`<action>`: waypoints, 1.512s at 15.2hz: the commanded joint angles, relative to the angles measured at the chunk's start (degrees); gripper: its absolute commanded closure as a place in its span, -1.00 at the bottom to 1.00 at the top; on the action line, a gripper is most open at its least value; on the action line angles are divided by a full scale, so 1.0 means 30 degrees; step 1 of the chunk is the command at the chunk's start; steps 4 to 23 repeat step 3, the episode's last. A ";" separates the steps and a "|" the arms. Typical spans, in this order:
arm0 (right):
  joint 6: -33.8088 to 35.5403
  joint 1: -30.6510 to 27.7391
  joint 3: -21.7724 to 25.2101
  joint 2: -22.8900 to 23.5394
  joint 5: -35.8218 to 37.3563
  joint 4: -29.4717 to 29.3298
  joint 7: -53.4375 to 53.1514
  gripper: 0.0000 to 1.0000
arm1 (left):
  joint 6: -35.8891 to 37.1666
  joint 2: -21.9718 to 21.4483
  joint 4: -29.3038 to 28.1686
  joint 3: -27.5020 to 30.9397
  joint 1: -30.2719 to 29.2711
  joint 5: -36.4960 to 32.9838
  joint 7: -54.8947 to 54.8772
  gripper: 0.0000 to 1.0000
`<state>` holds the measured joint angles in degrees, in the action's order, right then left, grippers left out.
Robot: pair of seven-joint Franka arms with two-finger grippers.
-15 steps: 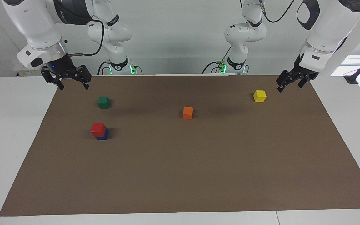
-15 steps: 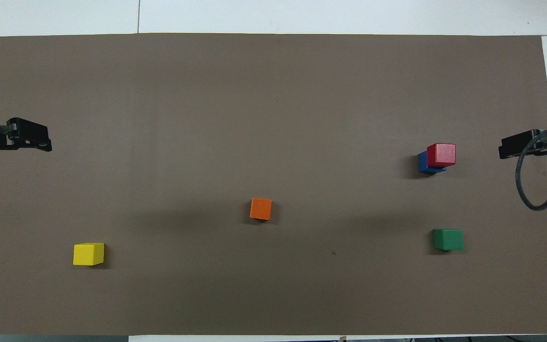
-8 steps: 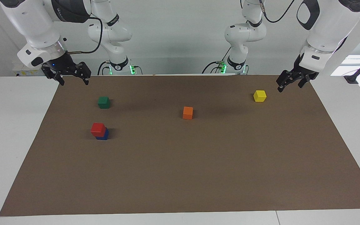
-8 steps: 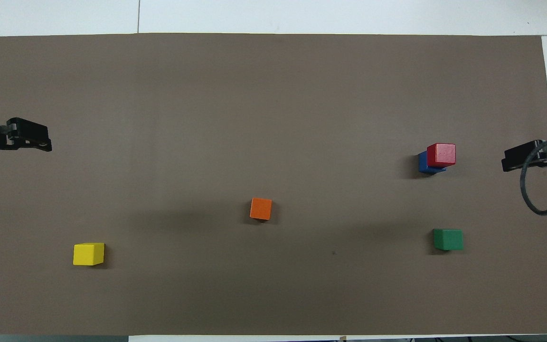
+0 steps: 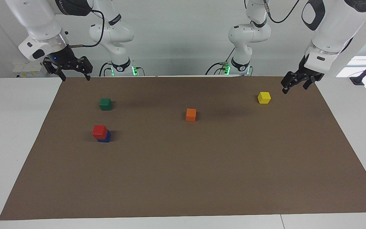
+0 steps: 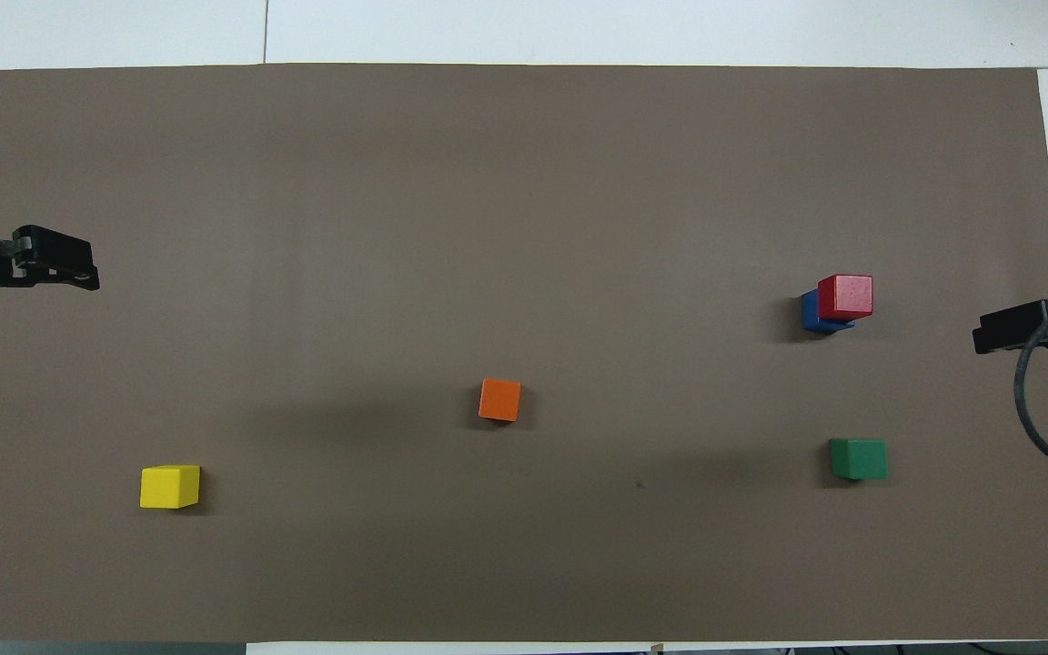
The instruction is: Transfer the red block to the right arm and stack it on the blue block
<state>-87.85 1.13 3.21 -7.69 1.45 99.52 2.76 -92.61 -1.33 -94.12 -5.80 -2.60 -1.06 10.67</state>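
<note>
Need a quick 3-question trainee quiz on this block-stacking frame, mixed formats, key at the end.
1. True or false: the red block rests on the blue block.
2. Which loose cube lies nearest the robots' end of the mat? A) green cube B) orange cube C) yellow cube
3. Fill in: the right tool holds ____ and hangs by the mat's right side edge.

Key:
1. True; the red block sits slightly offset, with the blue one showing at one side.
2. C.
3. Nothing; its fingers are spread and empty. The left tool waits near the yellow cube.
</note>
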 commanded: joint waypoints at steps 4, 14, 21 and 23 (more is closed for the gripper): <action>-0.0396 -0.0404 -0.0133 -0.0337 -0.0249 0.0488 0.0486 -1.00 | 0.0079 -0.0083 -0.0062 0.0059 -0.0043 0.0236 0.0018 -1.00; -0.0396 -0.0404 -0.0133 -0.0337 -0.0249 0.0488 0.0486 -1.00 | 0.0079 -0.0083 -0.0062 0.0059 -0.0043 0.0236 0.0018 -1.00; -0.0396 -0.0404 -0.0133 -0.0337 -0.0249 0.0488 0.0486 -1.00 | 0.0079 -0.0083 -0.0062 0.0059 -0.0043 0.0236 0.0018 -1.00; -0.0396 -0.0404 -0.0133 -0.0337 -0.0249 0.0488 0.0486 -1.00 | 0.0079 -0.0083 -0.0062 0.0059 -0.0043 0.0236 0.0018 -1.00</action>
